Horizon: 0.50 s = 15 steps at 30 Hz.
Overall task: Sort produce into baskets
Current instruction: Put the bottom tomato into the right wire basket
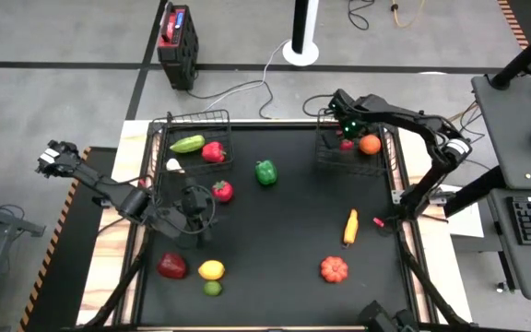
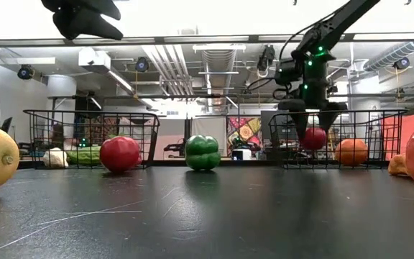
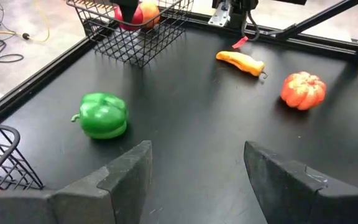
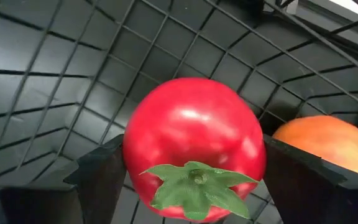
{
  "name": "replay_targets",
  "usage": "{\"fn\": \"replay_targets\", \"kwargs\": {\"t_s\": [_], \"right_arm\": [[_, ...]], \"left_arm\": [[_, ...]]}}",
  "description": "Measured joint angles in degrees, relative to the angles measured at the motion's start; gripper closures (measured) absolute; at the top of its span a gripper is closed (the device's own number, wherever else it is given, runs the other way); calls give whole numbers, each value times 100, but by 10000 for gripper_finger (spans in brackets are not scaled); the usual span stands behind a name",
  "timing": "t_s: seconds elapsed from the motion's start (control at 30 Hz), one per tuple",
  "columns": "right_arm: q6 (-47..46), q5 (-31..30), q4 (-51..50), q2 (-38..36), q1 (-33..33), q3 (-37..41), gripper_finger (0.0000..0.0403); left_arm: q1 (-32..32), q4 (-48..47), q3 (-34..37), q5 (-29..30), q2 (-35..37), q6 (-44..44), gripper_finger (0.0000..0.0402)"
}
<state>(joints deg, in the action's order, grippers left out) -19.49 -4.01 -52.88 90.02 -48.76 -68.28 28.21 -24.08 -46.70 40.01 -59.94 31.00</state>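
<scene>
Produce lies scattered on the black worktop (image 1: 275, 231) from above: a green pepper (image 1: 265, 171) mid-top, a pumpkin (image 1: 334, 269) near the bottom edge, more in the two baskets (image 1: 194, 143) at the top corners. The right gripper (image 1: 347, 132) reaches into the right-hand basket (image 1: 350, 148). At table height it hangs over a red tomato (image 2: 313, 138) there. The left gripper (image 3: 194, 171) hovers with jaws apart, holding nothing. The right wrist shows fingers (image 4: 98, 177) flanking the tomato (image 4: 194, 146), contact unclear.

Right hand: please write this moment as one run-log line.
right hand: over right basket, around red tomato | orange fruit: in same basket | left hand: open, empty, over table
</scene>
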Motion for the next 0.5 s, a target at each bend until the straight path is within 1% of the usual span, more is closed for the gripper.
{"fn": "replay_targets", "kwargs": {"t_s": [0.33, 0.5], "right_arm": [[22, 7, 324, 0, -41, 206, 78], [54, 309, 349, 0, -41, 230, 73]], "left_arm": [[0, 35, 0, 2, 0, 0, 164], [0, 50, 0, 2, 0, 0, 164]]}}
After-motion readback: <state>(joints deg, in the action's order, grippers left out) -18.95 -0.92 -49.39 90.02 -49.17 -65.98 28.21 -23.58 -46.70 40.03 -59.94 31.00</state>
